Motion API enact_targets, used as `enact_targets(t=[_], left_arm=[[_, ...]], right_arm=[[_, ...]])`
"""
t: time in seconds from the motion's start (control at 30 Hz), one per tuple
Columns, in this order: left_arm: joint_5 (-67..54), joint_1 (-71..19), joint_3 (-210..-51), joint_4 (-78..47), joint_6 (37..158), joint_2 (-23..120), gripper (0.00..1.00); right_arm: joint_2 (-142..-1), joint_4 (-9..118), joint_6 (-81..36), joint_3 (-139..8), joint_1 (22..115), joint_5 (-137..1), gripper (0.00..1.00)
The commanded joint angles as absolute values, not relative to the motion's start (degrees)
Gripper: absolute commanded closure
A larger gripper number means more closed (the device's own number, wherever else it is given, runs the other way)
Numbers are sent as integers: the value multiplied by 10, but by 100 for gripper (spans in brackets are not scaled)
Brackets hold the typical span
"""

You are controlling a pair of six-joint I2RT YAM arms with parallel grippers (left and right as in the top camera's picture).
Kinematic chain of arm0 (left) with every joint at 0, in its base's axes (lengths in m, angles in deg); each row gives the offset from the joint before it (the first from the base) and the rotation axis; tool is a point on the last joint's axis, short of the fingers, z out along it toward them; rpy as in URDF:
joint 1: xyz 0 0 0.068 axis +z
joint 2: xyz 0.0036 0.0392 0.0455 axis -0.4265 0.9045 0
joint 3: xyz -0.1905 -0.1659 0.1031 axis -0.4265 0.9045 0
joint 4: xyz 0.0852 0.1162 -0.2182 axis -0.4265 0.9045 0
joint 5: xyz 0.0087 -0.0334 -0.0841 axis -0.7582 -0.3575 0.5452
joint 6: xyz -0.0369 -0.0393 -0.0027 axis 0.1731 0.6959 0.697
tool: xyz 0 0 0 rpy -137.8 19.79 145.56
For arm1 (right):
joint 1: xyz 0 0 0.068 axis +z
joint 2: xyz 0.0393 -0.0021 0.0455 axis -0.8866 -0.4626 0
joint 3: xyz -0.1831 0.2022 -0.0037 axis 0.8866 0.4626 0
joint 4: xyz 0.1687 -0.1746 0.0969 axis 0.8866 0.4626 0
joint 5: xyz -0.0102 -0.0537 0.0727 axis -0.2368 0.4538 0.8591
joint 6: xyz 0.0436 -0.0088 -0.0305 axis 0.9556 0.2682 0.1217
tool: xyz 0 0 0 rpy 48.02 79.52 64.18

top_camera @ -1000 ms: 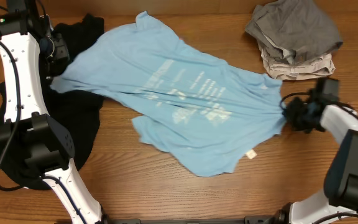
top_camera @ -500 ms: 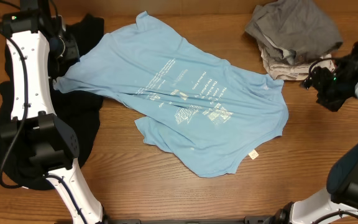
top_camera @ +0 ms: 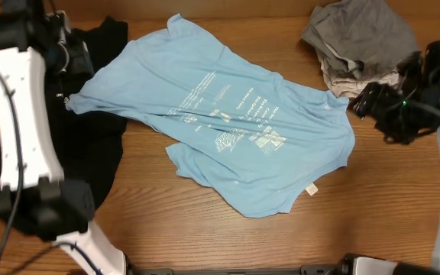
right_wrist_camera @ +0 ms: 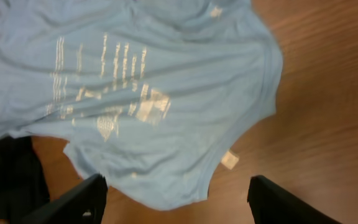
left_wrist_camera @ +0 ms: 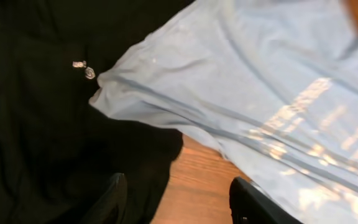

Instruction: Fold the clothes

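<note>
wrinkles are the first worry: the light sky-blue cloth t-shirt with white printed lettering point(top_camera: 235, 145) lies spread but skewed across the middle of the brown wooden table point(top_camera: 166, 229). it is creased through the print, and one sleeve corner point(top_camera: 73, 103) rests on top of the large black cloth shirt point(top_camera: 105, 153) at the left side. we see the left two-finger gripper point(left_wrist_camera: 182, 202) hanging above that overlap with its fingers apart and nothing between them. the right two-finger gripper point(right_wrist_camera: 179, 199) hangs over the opposite hem, fingers likewise spread wide and empty. no fold is made yet, we judge.

if the left fingers close low on the sleeve, they may pinch the black fabric underneath too — both garments would then drag together. a fold made over the present creases would likely lock them in and leave a lopsided edge. on the right, the crumpled grey and beige cloth pile point(top_camera: 361, 42) sits near the arm, so a wide swing could snag it. uneven lifting — one arm higher or faster — would probably let the thin cloth slip or bunch.
</note>
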State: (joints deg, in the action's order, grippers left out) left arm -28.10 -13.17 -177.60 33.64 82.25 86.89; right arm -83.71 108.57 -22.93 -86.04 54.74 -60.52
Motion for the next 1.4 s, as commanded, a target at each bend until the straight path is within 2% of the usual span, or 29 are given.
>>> enact_targets(t=[0.0, 0.17, 0.3, 0.53, 0.8, 1.37], left_arm=[[-277, -130, -1779, 354, 828, 827, 43], [-355, -128, -1779, 396, 830, 817, 42], [-357, -122, -1779, 394, 835, 817, 43], [-354, -118, -1777, 358, 858, 817, 41], [-337, -118, -1776, 343, 859, 817, 38], [-337, -119, -1717, 323, 859, 835, 37]], right_arm=[[-824, 1110, -181, -860, 588, -638, 23], [-810, 1146, -79, -804, 660, -696, 24], [-791, 1120, -16, -708, 711, -698, 28], [-780, 940, 81, -509, 825, -666, 40], [-781, 793, 189, -372, 941, -664, 41], [-856, 727, 211, -327, 962, -732, 44]])
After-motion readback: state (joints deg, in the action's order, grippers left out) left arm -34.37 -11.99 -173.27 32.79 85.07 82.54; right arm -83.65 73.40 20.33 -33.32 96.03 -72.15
